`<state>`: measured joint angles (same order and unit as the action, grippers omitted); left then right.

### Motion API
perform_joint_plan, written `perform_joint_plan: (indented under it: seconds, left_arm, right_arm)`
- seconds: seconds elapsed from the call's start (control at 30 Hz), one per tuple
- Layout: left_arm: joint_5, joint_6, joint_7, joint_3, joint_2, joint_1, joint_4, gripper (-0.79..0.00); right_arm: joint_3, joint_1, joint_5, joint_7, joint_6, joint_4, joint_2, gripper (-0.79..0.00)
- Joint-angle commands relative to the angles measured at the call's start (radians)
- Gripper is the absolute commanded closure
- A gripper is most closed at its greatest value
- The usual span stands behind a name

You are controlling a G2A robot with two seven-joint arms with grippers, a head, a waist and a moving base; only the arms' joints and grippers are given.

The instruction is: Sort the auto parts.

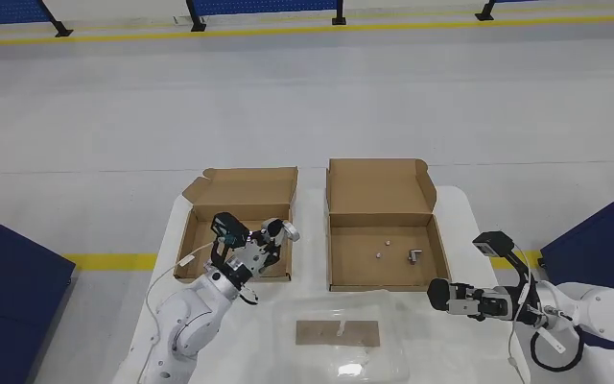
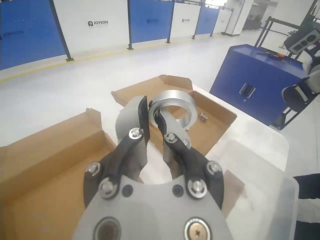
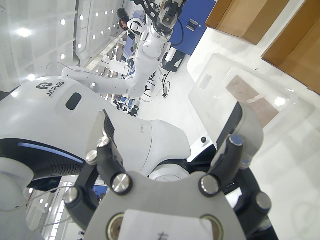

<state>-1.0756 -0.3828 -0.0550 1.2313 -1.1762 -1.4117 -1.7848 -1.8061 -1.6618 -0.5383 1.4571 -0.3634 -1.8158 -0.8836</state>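
Metal ring (image 1: 286, 230), a silver auto part, is held in the left gripper (image 1: 275, 236) above the right side of the left cardboard box (image 1: 240, 192), seen from the top. The right cardboard box (image 1: 379, 187) holds a small bracket (image 1: 414, 255) and two tiny round parts (image 1: 382, 256). A clear plastic bin (image 1: 312, 312) nearer the robot holds a brown sheet (image 1: 336, 333). The right gripper (image 1: 439, 294) hangs level over the table by the right box's near corner.

The left wrist view makes the grip plain. The left gripper (image 2: 151, 116) pinches the wall of the metal ring (image 2: 172, 98), one finger outside and one through the hole.

In the right wrist view the right gripper (image 3: 172, 121) is spread wide and holds nothing, with the clear plastic bin (image 3: 215, 61) beyond it.
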Motion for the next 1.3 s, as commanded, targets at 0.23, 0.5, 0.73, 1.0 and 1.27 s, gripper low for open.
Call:
perform_joint_plan:
  seconds: [0.23, 0.5, 0.73, 1.0, 1.27]
  left_arm:
    - [-0.002, 0.127, -0.393, -0.025, -0.004, 0.087, -0.021, 0.0]
    - [-0.016, 0.257, -0.631, -0.065, -0.015, 0.182, 0.014, 0.0]
    - [0.005, 0.283, -0.631, -0.068, -0.018, 0.187, 0.022, 0.0]
    - [-0.002, 0.345, -0.699, -0.065, -0.021, 0.211, 0.061, 0.0]
    - [-0.006, 0.451, -0.892, -0.115, -0.041, 0.364, 0.207, 0.0]
  right_arm:
    - [0.0, 0.0, 0.0, 0.0, 0.0, 0.0, 0.0, -0.785]
    - [0.0, 0.0, 0.0, 0.0, 0.0, 0.0, 0.0, -0.785]
    - [0.0, 0.0, 0.0, 0.0, 0.0, 0.0, 0.0, -0.785]
    - [0.0, 0.0, 0.0, 0.0, 0.0, 0.0, 0.0, -0.785]
    - [0.0, 0.0, 0.0, 0.0, 0.0, 0.0, 0.0, -0.785]
